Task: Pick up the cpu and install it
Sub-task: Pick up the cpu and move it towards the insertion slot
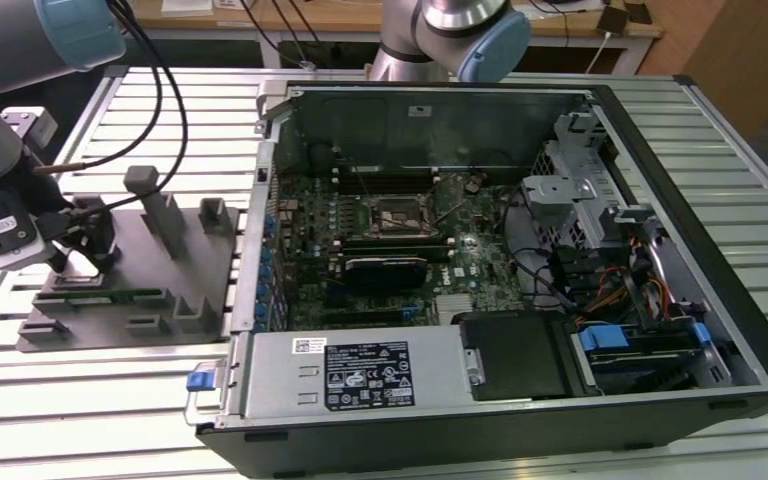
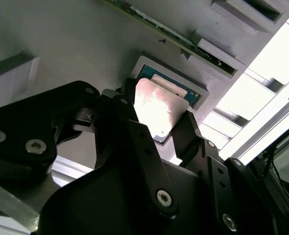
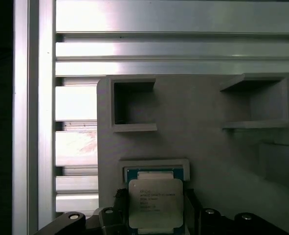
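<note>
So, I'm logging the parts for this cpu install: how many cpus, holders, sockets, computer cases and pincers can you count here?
cpu: 1
grey holder: 1
motherboard socket: 1
open computer case: 1
pincer: 1
Total: 5

Ribbed silver aluminium table top (image 1: 64, 400), glare on the slats. Light wooden desk (image 1: 344, 22) behind it, brown wooden panel (image 1: 738, 45) at the exterior view's far right.
</note>
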`<state>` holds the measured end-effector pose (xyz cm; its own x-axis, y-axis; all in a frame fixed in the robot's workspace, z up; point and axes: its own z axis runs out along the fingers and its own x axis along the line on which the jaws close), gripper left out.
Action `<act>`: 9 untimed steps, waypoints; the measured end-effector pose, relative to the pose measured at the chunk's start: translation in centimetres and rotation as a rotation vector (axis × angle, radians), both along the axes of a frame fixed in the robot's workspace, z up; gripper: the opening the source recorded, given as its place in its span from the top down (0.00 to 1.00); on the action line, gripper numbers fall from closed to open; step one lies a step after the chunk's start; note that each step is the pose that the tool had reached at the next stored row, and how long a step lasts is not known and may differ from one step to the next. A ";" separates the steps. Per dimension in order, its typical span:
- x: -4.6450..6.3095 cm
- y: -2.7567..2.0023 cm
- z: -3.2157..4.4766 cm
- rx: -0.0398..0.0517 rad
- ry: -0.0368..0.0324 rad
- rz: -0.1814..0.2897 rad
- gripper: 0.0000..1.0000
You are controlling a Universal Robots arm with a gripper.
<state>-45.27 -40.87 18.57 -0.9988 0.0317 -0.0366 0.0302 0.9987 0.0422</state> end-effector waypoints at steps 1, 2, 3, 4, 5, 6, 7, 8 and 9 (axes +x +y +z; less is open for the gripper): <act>0.0 0.00 0.19 -0.0002 0.0003 0.000 0.46; 0.0 0.00 0.37 -0.0001 0.0003 0.000 0.46; 0.0 0.00 0.56 -0.0001 0.0002 0.000 0.46; 0.0 0.00 0.78 -0.0001 0.0002 0.000 0.46; 0.0 0.00 1.01 -0.0001 0.0002 0.000 0.46; 0.0 0.00 1.24 -0.0002 0.0002 0.000 0.46; 0.0 0.00 1.45 -0.0001 0.0003 0.000 0.46; 0.0 0.00 1.68 -0.0001 0.0003 0.000 0.46; 0.0 0.00 1.92 -0.0001 0.0002 0.000 0.46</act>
